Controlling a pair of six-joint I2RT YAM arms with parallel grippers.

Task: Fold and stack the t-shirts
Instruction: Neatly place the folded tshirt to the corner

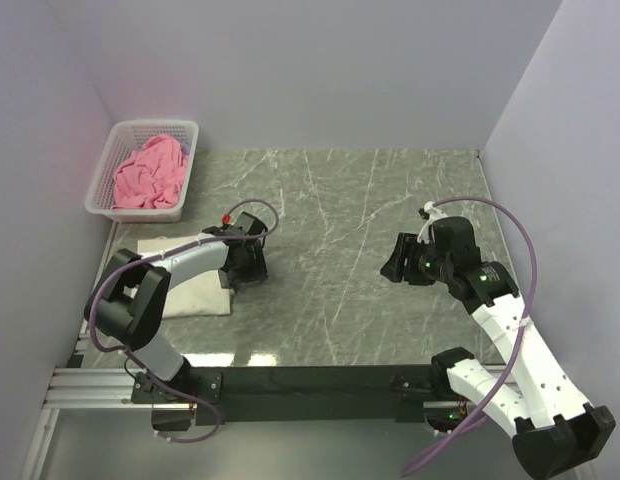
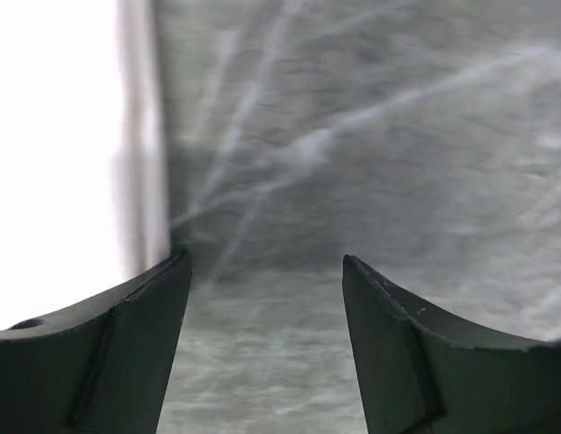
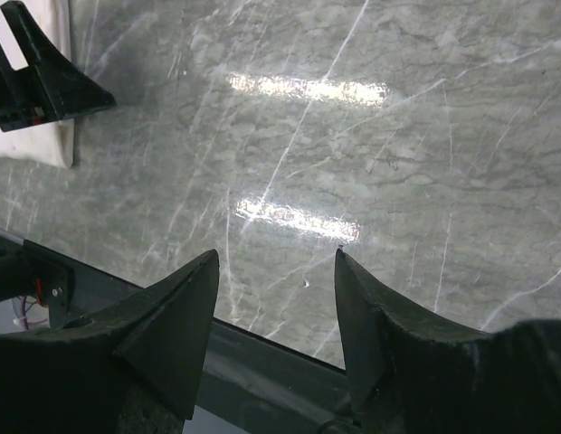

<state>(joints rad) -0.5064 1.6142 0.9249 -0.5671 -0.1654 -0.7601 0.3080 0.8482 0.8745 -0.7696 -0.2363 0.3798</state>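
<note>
A folded cream-white t-shirt (image 1: pixel 195 292) lies flat at the left near side of the table, partly under my left arm. It shows as a bright white patch in the left wrist view (image 2: pixel 54 154) and as a corner in the right wrist view (image 3: pixel 41 145). A crumpled pink t-shirt (image 1: pixel 150 172) sits in the basket. My left gripper (image 1: pixel 252 270) is open and empty, low over the marble just right of the cream shirt's edge. My right gripper (image 1: pixel 392 268) is open and empty, hovering over the table's right middle.
A white plastic lattice basket (image 1: pixel 108 160) stands at the far left corner against the wall. The marble tabletop (image 1: pixel 340 220) is bounded by walls at left, back and right. A black rail (image 1: pixel 310 380) runs along the near edge.
</note>
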